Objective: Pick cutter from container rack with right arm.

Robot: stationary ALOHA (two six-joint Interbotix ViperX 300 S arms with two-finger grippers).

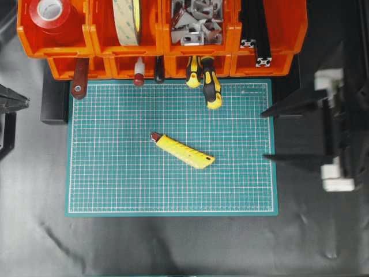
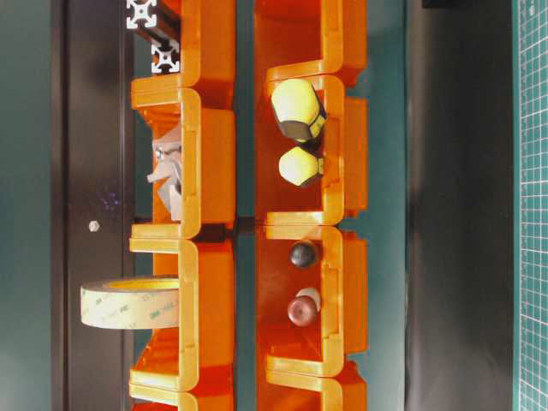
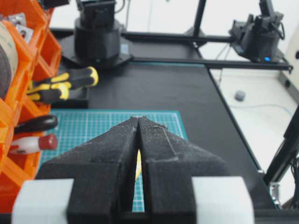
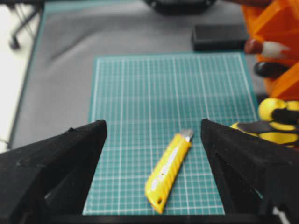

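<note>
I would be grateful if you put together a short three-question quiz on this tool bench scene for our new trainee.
1. True or false: the cutter is lying on the green cutting mat, outside the container rack.
2. Which gripper has its jaws wide open? A) left gripper B) right gripper C) neither
3. Fill in: the two tools with yellow-and-black handles sticking out of the rack's lower tier are ____.

Key
1. True; it rests at an angle near the mat's middle, touched by neither gripper.
2. B; the left gripper's fingers are pressed together on nothing.
3. Screwdrivers.
</note>
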